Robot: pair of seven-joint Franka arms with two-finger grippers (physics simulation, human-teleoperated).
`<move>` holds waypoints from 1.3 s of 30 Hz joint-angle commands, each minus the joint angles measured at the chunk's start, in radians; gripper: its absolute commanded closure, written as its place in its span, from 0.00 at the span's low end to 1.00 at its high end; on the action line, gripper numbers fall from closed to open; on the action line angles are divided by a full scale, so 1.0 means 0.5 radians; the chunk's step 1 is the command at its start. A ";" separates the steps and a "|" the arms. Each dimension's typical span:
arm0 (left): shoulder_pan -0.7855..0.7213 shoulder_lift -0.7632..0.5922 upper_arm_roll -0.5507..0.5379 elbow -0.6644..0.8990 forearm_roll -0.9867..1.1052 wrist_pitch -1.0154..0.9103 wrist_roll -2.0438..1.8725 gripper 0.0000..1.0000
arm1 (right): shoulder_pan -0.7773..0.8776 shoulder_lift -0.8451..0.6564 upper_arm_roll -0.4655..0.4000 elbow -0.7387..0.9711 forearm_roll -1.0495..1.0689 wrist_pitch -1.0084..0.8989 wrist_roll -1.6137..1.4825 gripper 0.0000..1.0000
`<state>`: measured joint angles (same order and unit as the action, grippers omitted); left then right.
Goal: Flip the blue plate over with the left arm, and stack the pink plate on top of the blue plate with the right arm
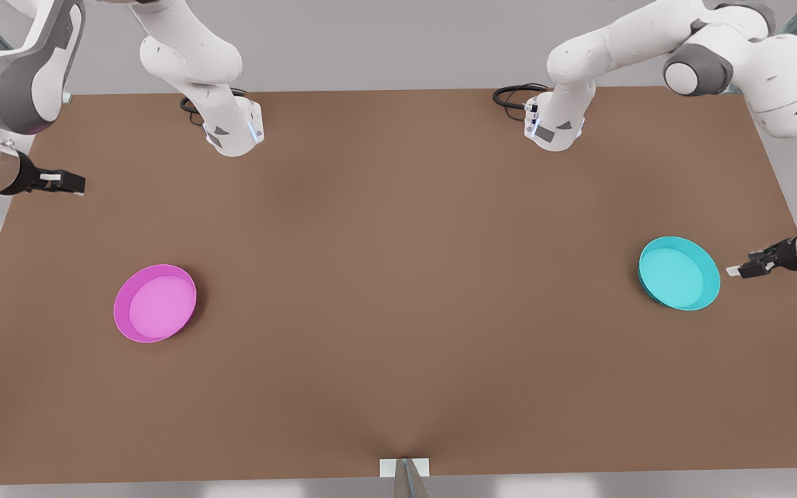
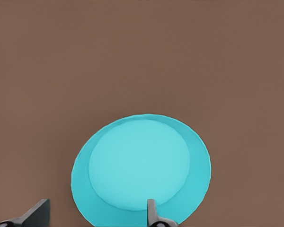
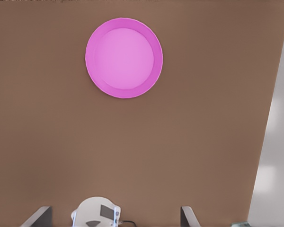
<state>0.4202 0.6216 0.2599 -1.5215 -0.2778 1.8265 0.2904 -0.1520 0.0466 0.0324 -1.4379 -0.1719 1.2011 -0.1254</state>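
Two unmarked plates, blue plate (image 1: 679, 273), pink plate (image 1: 155, 303)

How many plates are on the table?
2. The pink plate sits open side up toward the front view's left, and the blue plate sits open side up at the front view's right, just beside the left gripper.

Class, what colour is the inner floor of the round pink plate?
Lighter pink inner floor than its magenta rim, clearest in the right wrist view.

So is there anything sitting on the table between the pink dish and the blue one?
No. In the front view, the stretch of brown table between the pink plate and the blue plate is bare.
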 commanded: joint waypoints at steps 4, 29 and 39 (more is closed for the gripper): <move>0.019 0.134 0.057 -0.053 -0.141 0.320 1.389 0.00 | -0.012 -0.016 0.000 -0.020 0.000 0.064 -0.028 0.00; 0.043 0.254 0.069 -0.166 -0.187 0.292 1.315 0.40 | -0.009 0.020 0.000 0.001 0.003 0.049 -0.028 0.00; 0.040 0.306 0.069 -0.151 -0.211 0.296 1.312 0.58 | -0.003 0.033 0.000 0.004 0.003 0.043 -0.031 0.00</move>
<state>0.4402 0.7757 0.2944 -1.5974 -0.3820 1.9735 0.8842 -0.1564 0.0629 0.0323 -1.4360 -0.1706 1.2248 -0.1382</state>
